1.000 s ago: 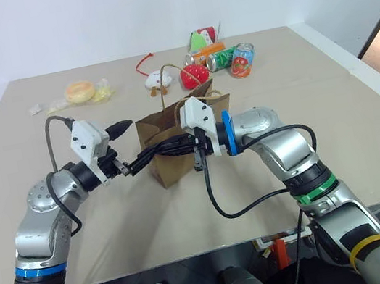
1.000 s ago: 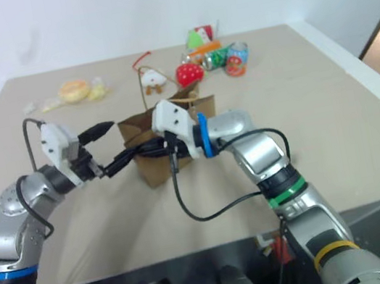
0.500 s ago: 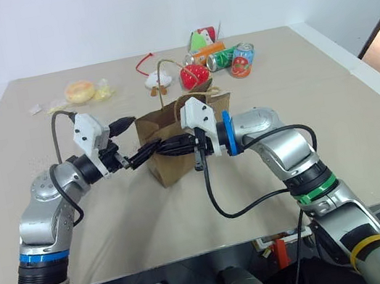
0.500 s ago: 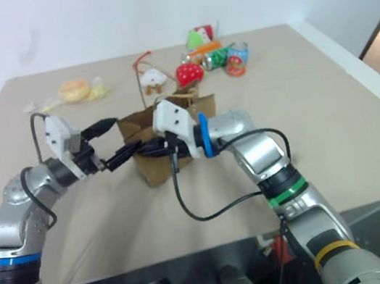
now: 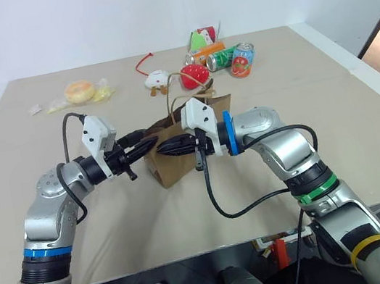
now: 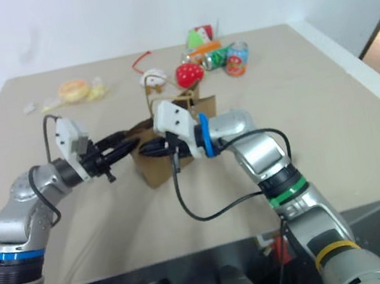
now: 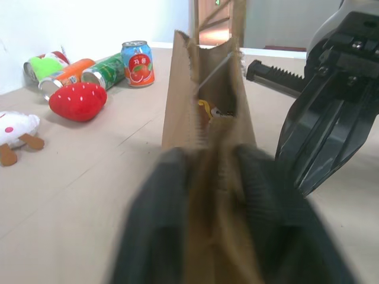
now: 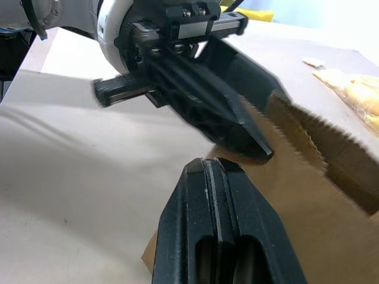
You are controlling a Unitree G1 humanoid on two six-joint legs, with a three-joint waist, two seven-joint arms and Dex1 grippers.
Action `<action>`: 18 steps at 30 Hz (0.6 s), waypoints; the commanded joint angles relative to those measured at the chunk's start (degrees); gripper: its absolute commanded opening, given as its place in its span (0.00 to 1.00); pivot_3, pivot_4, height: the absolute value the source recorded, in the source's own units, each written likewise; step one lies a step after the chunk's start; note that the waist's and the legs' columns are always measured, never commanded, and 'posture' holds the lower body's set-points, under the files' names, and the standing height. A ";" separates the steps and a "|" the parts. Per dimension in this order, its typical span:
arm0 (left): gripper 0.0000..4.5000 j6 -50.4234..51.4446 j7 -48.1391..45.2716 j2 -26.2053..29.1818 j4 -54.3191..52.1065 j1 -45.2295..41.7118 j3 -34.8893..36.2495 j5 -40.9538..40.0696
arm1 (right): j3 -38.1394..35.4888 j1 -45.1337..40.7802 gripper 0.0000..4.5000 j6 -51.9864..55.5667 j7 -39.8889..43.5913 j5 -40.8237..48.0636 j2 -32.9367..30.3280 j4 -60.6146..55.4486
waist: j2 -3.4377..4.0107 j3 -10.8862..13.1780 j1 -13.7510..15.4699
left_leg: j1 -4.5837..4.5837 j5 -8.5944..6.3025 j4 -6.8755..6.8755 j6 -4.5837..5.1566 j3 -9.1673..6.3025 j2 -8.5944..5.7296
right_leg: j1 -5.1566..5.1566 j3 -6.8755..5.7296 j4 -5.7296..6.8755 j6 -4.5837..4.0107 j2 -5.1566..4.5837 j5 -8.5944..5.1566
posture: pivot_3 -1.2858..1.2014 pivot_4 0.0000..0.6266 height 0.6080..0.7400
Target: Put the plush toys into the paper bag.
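a: where's your brown kraft paper bag right now?

b: it stands upright mid-table, just in front of you, mouth up, one tan cord handle looping above the rim.

a: and your left gripper?

b: your left gripper comes in from nine o'clock of the bag, and its black fingers are closing on the bag's top edge; in the left wrist view you see the paper wall between them.

a: your right gripper?

b: it reaches in from three o'clock, fingers pressed tight together at the bag's upper edge, tip close to the left gripper's. whether paper sits between them, you cannot tell.

a: the toys?

b: at twelve o'clock of the bag, close together, lie a red strawberry-shaped plush and a white plush with brown feet. something yellow shows down inside the bag. printed drink cans sit beyond, at one o'clock, and a round yellow-and-orange piece at eleven.
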 commanded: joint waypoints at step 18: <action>0.00 -4.37 -5.72 2.40 -2.02 -2.20 0.51 0.56 | -16.94 3.53 0.92 4.23 13.62 12.18 -22.13 -3.95 | 0.00 0.00 1.04 | -0.10 -0.04 -0.01 -0.01 0.02 -0.06 | -0.06 0.01 -0.06 -0.03 -0.08 -0.08 | 0.52 0.24 1.00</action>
